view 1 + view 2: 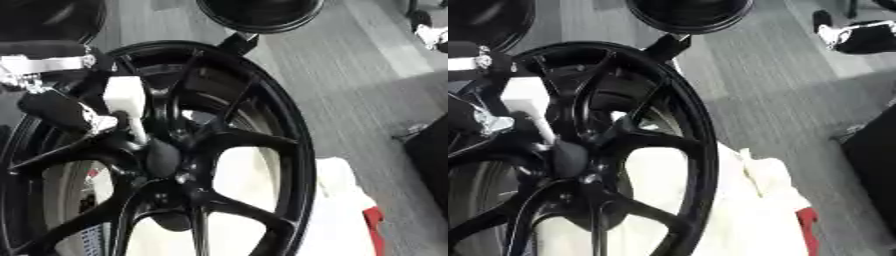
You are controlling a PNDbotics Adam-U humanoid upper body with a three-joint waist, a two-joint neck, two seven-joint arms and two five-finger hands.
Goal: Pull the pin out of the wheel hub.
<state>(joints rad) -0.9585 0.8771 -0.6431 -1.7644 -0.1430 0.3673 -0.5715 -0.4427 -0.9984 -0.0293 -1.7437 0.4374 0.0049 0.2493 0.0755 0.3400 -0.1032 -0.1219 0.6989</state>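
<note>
Fingers [66, 112] of my left hand [52, 102] pinch the white pin [127, 100] at ten o'clock from the black wheel hub [164, 157]. I see its thin shaft reaching the hub.

one black wheel hub [175, 165] fills the view, and one white pin [127, 100] with a blocky head stands at its centre. two robot hands show, the left at that pin and the right at the top right. beyond the rim lie two round black objects [258, 12], and beneath the wheel lies one white cloth [754, 200] with one red patch [374, 225] at its edge.
</note>
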